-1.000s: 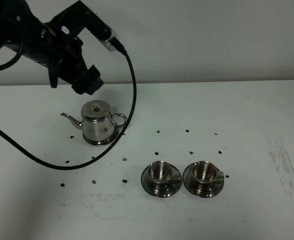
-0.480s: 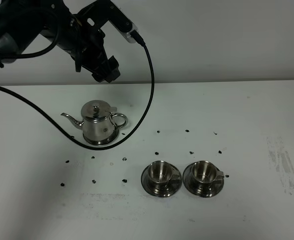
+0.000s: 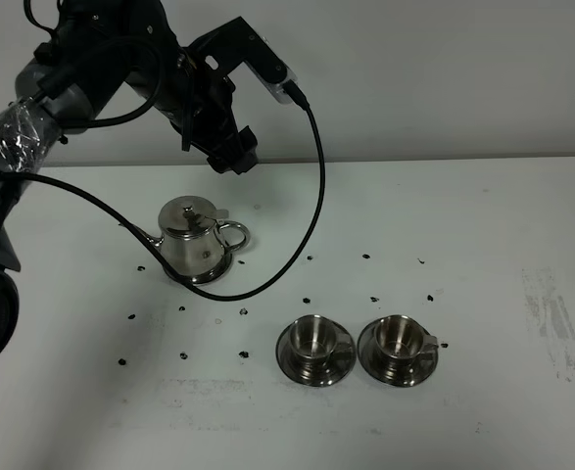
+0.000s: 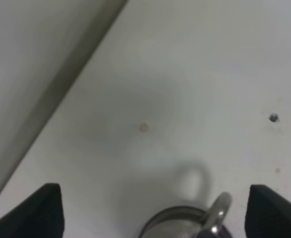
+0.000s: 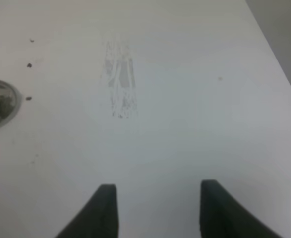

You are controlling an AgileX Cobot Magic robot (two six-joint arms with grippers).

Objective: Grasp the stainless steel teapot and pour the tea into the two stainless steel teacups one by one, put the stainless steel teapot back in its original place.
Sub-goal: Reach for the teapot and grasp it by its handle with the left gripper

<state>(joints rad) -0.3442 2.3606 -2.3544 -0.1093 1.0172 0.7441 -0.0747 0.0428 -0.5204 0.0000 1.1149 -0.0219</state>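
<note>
- White table [image 3: 483, 225] fills the high view, dotted with dark specks [image 3: 307, 300]. It has a grey scuffed patch [image 3: 551, 313] at its right side and a plain pale wall [image 3: 444, 69] behind.
- The stainless steel teapot [image 3: 194, 240] stands upright on the table's left half with its lid on. Its spout points left in the high view and its loop handle points right.
- A black cable [image 3: 316, 196] hangs from the left arm and loops across the table just in front of the pot.
- The left gripper [image 3: 233, 152] hovers above and behind the teapot, clear of it. Its wrist view shows the fingers [image 4: 46, 210] spread wide with nothing between them, and the pot's lid rim and handle [image 4: 219, 208] below.
- The left-hand teacup [image 3: 313, 336] and right-hand teacup [image 3: 397, 334] sit side by side on dark saucers [image 3: 297, 367], nearer the front and to the right of the pot.
- The right gripper [image 5: 157, 198] is visible only in its own wrist view. Its jaws are parted and empty over bare table near the scuffed patch [image 5: 119, 79].
</note>
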